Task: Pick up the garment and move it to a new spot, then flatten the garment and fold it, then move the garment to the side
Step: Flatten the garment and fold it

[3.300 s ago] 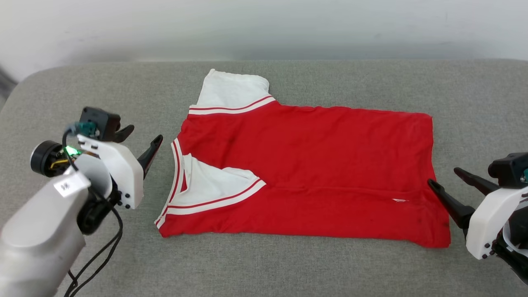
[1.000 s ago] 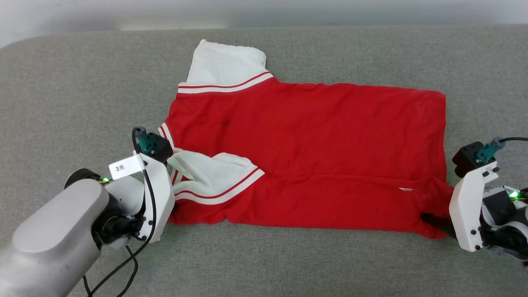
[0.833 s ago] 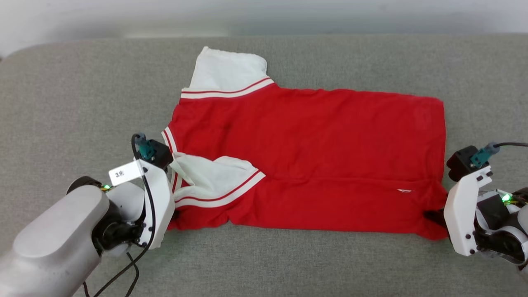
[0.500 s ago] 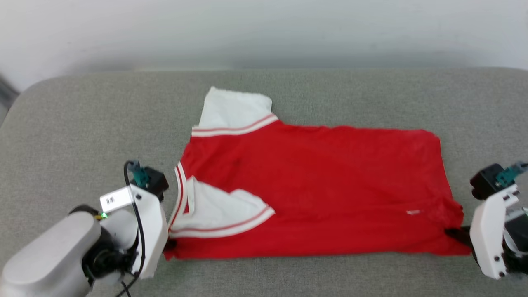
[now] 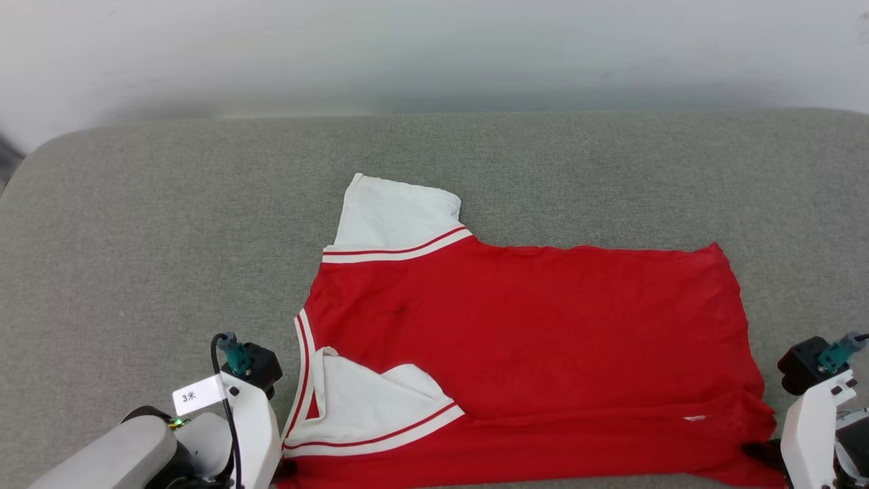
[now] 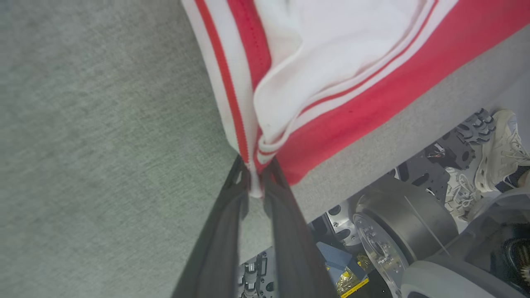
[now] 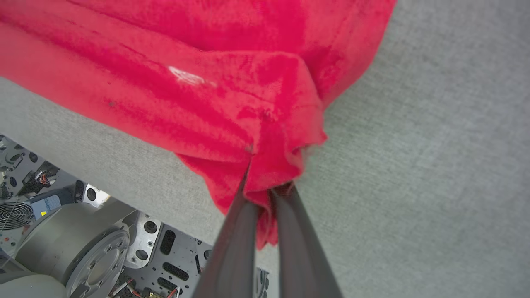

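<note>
Both near corners of the garment (image 5: 529, 339) are held, one by each gripper. The left gripper (image 6: 256, 176) has its two fingers pressed together on the striped corner at the collar end, where the white and red trim meets. The right gripper (image 7: 268, 188) has its fingers closed tightly on a bunch of red cloth at the hem corner.

The garment lies spread on the grey cushion (image 5: 170, 238), collar end toward the robot's left and hem toward its right. Its near side is close to the front edge of the cushion. The far sleeve (image 5: 397, 210) lies flat and white beyond the red body. The near sleeve (image 5: 366, 401) is folded over onto the red cloth.

From the head, the fingers of both grippers are mostly hidden behind the white wrist housings (image 5: 254, 435), and the bottom of the picture cuts off the near edge of the garment. A small white mark (image 5: 696, 418) near the hem is too small to read. Under the cushion edge, the left wrist camera shows the robot's metal base (image 6: 397, 223) and a pale shoe (image 6: 501, 149), which is partly cut off.
</note>
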